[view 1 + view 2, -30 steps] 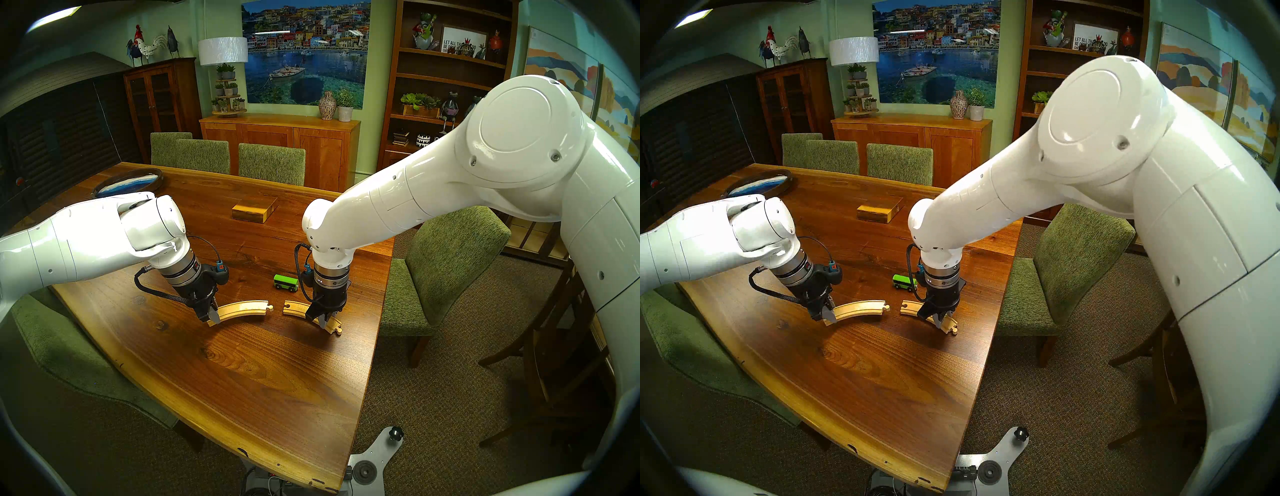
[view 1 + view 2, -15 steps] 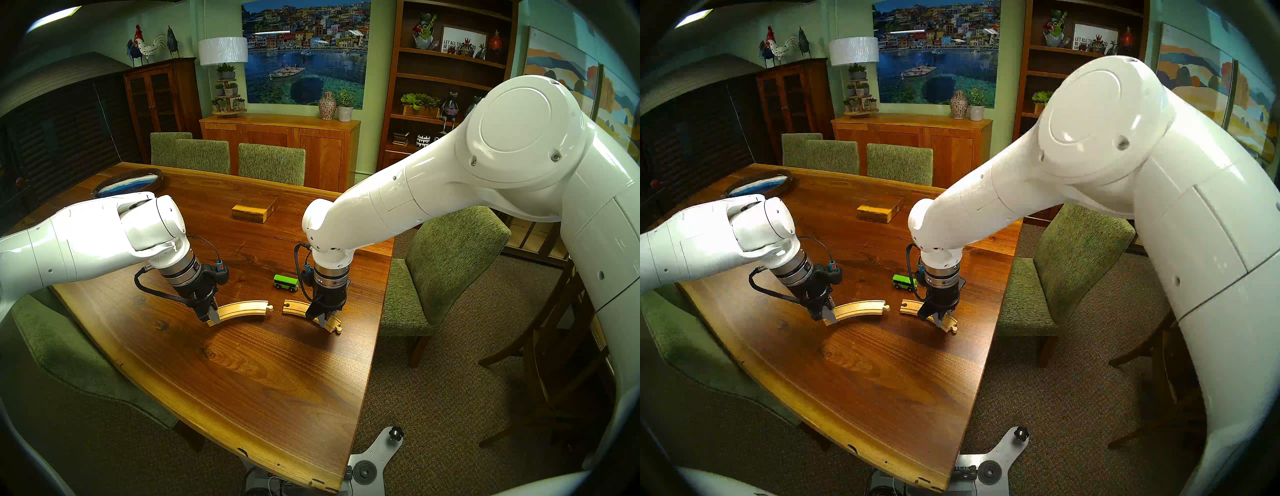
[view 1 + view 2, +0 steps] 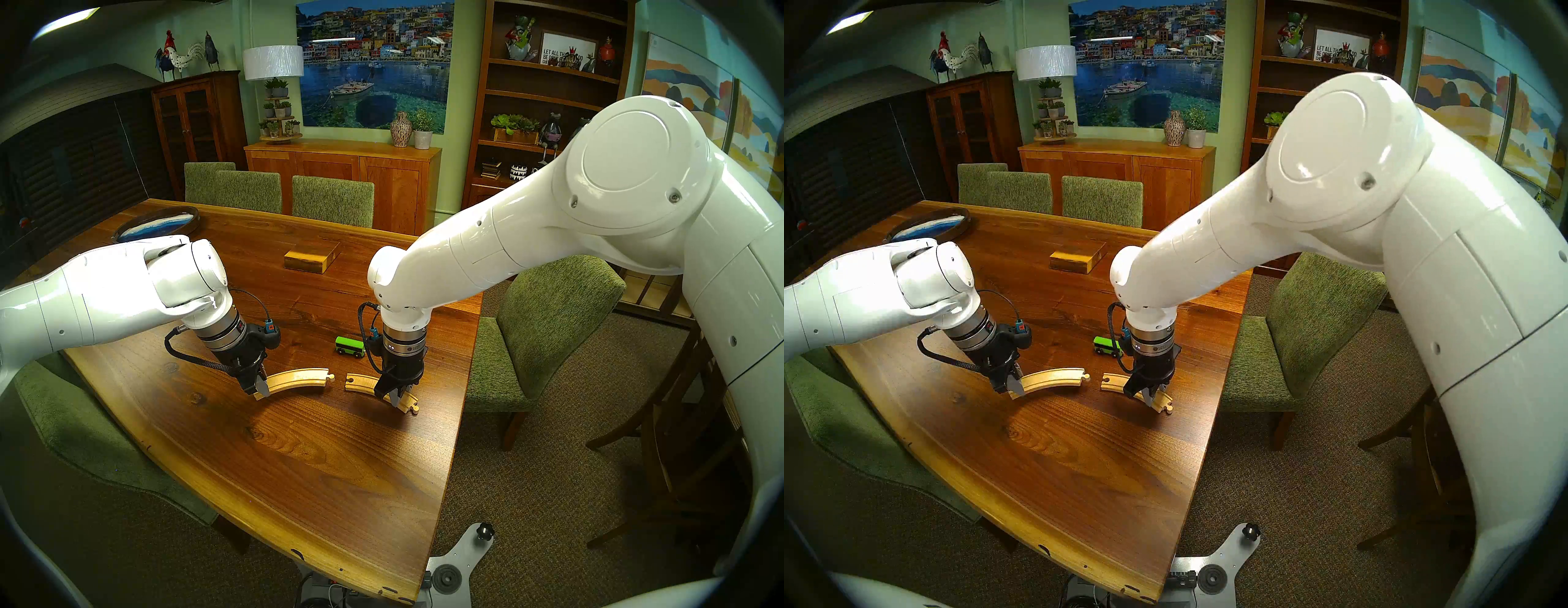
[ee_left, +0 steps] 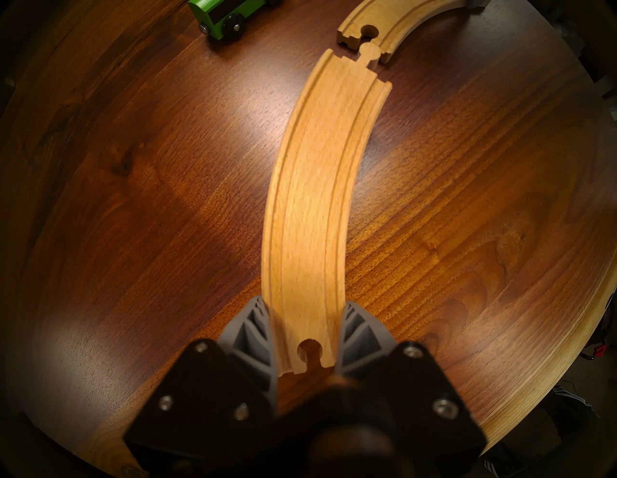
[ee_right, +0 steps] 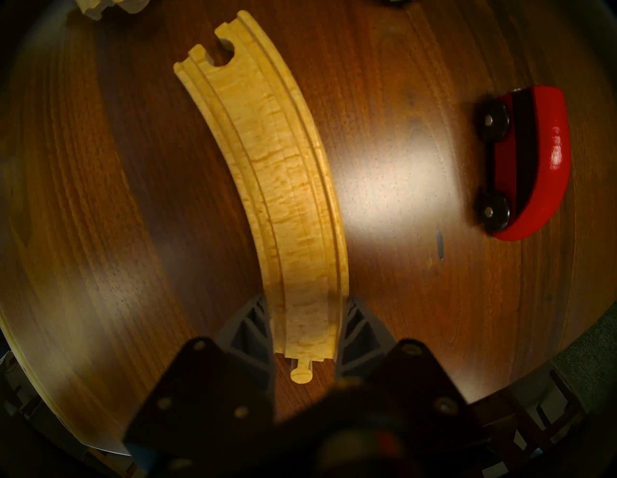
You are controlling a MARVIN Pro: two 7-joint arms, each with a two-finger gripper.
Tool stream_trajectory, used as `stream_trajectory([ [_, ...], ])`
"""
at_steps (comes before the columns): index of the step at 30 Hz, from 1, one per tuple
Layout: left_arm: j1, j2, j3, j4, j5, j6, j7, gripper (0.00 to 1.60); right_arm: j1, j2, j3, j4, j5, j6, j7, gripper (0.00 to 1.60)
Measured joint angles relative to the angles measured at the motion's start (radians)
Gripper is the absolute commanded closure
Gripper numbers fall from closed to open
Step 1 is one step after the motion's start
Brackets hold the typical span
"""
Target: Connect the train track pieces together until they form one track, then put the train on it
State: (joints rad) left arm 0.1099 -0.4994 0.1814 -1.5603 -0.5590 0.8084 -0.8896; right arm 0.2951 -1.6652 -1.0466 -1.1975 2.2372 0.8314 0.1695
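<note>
Swung a touch since a second ago: right-hand track piece [image 3: 373, 384], its socket end now nearer the peg [image 3: 332, 376] of the left-hand track piece [image 3: 297, 378], gap narrower but not closed. Left-hand piece unmoved.

Both curves flat on the table [image 3: 297, 467], end to end, bowing away from the robot, peg facing socket [image 4: 370, 31] across a small gap; in the left wrist view, peg tip just short of the socket mouth and slightly off to one side of it.

Left gripper [image 4: 305, 337] clamped across the width of its piece at the outer, socketed end, long axis running straight out ahead of the jaws to the peg. Right gripper [image 5: 305, 333] likewise clamped across its piece near the outer, pegged end, long axis running ahead of the jaws to the open socket [image 5: 223, 53].

Likely needed next: a short push along that axis plus a small sideways correction, from either arm, both about equally far from the joint.

Green carriage [image 3: 350, 346] beyond the gap, close beside the right wrist; red engine [image 5: 527, 163] off to the right jaw's side, clear of the track. Neither yet on rails.
</note>
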Motion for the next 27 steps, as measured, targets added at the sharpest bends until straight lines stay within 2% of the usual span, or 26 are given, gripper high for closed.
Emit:
stream_trajectory([
  [13,0.002,0.001,-0.002,-0.002,-0.003,0.001,0.009,1.60,-0.002,-0.001,0.000,0.005,-0.013,0.003,0.013,1.60],
  [27,0.014,-0.002,-0.022,-0.035,-0.048,0.044,0.056,1.60,-0.003,-0.001,0.000,0.008,-0.018,0.004,0.019,1.60],
])
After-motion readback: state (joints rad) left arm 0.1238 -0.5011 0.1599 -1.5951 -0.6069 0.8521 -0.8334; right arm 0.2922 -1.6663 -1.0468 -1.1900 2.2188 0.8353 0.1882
